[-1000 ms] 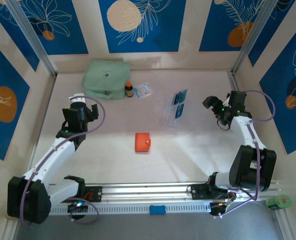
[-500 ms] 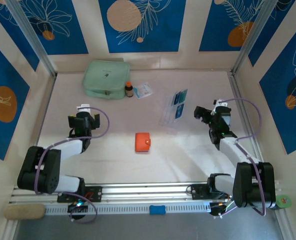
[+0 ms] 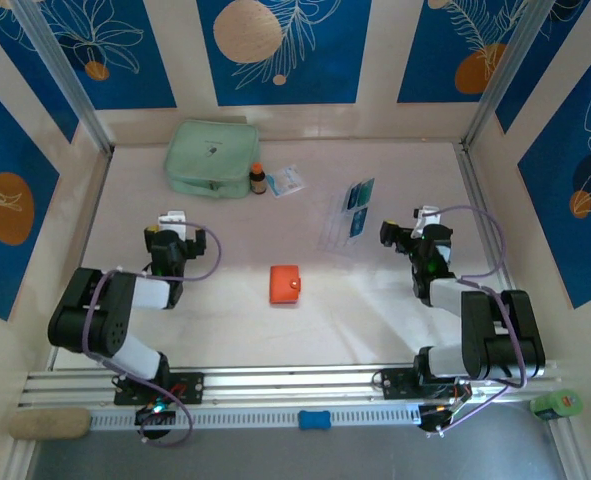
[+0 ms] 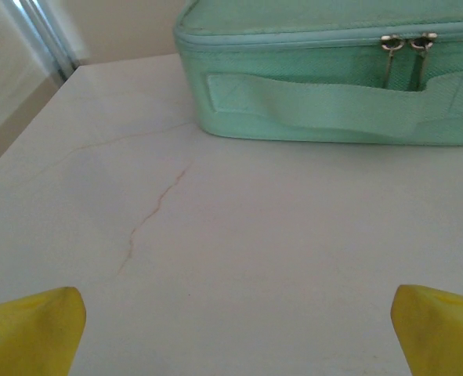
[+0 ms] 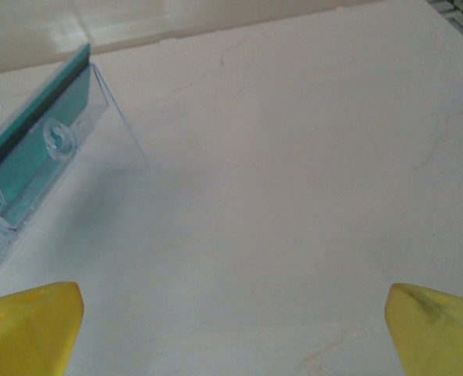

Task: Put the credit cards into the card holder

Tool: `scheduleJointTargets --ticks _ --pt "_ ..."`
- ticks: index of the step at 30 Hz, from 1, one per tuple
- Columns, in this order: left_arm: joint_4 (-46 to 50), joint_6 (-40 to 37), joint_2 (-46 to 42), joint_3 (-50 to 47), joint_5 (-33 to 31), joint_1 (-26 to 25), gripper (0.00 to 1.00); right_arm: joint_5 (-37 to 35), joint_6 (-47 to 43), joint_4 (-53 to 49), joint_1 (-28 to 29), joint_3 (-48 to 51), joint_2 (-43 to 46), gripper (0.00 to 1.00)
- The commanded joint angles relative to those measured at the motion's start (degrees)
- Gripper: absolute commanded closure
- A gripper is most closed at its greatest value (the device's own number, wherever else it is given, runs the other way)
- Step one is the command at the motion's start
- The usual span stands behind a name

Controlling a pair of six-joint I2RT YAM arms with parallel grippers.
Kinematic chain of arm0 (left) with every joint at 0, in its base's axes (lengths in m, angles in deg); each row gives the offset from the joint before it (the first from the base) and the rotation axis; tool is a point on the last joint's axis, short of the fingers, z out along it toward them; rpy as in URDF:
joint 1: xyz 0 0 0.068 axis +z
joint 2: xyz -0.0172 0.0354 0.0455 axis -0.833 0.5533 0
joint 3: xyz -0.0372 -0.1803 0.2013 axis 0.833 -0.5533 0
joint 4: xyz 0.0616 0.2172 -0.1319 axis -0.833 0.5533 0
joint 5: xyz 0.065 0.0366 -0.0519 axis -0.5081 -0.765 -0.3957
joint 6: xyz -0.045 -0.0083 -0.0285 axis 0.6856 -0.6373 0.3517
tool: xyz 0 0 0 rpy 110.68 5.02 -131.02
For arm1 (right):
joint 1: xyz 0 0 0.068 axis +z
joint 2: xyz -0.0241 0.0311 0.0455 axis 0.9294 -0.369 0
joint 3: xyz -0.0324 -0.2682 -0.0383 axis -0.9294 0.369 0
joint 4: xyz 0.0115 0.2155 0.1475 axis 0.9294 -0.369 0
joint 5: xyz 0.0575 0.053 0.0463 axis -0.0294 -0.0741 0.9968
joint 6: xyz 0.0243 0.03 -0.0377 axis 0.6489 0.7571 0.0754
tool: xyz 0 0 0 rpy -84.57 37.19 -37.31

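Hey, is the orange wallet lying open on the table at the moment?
No, the card holder lies folded shut as a small orange square, with nothing touching it.

A pale, faintly veined worktop fills the cell; cream walls on three sides carry deep-blue panels with white leaf outlines and orange and cream discs; slanted aluminium posts stand at the back corners; a ribbed metal rail lines the near edge; the light is soft and even.
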Motion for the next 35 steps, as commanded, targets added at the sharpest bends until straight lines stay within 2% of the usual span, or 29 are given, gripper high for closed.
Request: scheduleJointTargets --ticks 1,5,7,10,13,35 --pt "-5.6 -1.2 1.0 -1.1 2.7 0.7 0.00 2.2 -1.7 8.6 0.2 1.1 -2.9 0.01" --pt "-4.4 -0.9 0.8 -0.7 3.2 0.8 0.00 3.1 -2.2 14.6 0.4 0.9 -9.0 0.01" --pt "-4.2 -0.8 0.9 -0.6 3.9 1.1 0.00 4.1 -2.4 8.4 0.2 -1.1 -7.9 0.01" --pt "-2.7 -0.3 1.0 0.2 5.3 1.8 0.00 2.4 -2.4 6.2 0.7 -2.8 -8.6 0.01" --pt "-1.8 0.1 1.0 0.6 6.3 2.5 0.00 0.5 -3.1 7.1 1.7 -2.6 -8.6 0.01" --pt "-1.3 0.3 1.2 0.9 6.8 2.8 0.00 2.6 -2.7 6.5 0.9 -2.7 -8.6 0.01"
